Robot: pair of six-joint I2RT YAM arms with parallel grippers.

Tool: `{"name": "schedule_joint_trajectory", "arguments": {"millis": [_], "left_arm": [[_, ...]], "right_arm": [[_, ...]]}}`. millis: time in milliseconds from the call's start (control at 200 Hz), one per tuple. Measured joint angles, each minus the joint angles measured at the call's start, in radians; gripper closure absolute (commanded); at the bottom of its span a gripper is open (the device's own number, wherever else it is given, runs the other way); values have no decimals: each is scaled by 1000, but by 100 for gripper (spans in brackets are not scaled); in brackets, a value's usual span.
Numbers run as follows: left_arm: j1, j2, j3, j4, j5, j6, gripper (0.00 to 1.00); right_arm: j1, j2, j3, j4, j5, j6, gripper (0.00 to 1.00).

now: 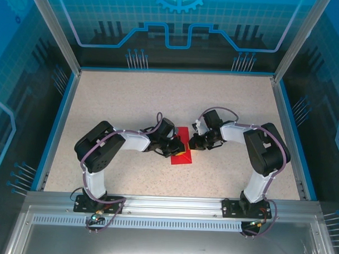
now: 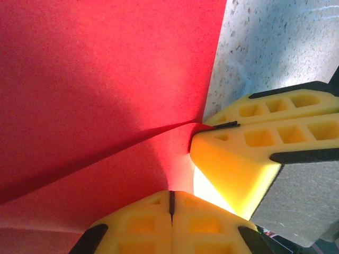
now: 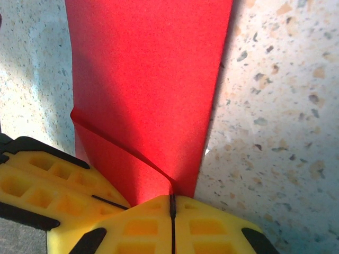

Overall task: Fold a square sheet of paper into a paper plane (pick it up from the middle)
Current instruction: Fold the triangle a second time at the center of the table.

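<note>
The square sheet of paper (image 1: 184, 133) lies about the middle of the table (image 1: 103, 113), well clear of its blue-rimmed edges. From above it shows as a narrow red strip running from the near side toward the far side. Both arms reach in over it from either side and meet there.

The left gripper (image 2: 170, 203) has its yellow fingers pressed together with no gap. A raised fold of the red paper runs right up to their seam, so it appears to pinch the sheet. The right gripper (image 3: 172, 198) is closed the same way, and a crease in the paper leads straight into the line between its fingers. The two sets of fingertips sit just beside each other near the middle of the sheet's length. The rest of the paper rests flat on the speckled table top.
</note>
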Motion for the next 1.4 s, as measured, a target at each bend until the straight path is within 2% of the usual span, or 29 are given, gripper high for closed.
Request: {"name": "schedule_joint_trajectory", "arguments": {"millis": [585,835,950,1040,1205,1395], "left_arm": [[0,17,0,2,0,18,98],[0,17,4,-11,-8,22,100],[0,18,4,-11,-8,22,100],[-1,18,4,-11,-8,22,100],[-1,19,3,-10,-8,21,100],[-1,19,3,-9,-8,22,100]], "right_arm": [[0,6,6,-9,5,0,93],[0,-14,6,-23,24,8,85],[-4,-91,6,-48,64,30,77],[-4,-174,6,-51,84,47,76],[-1,-249,-11,-16,89,85,86],[31,-163,-39,3,82,118,94]]}}
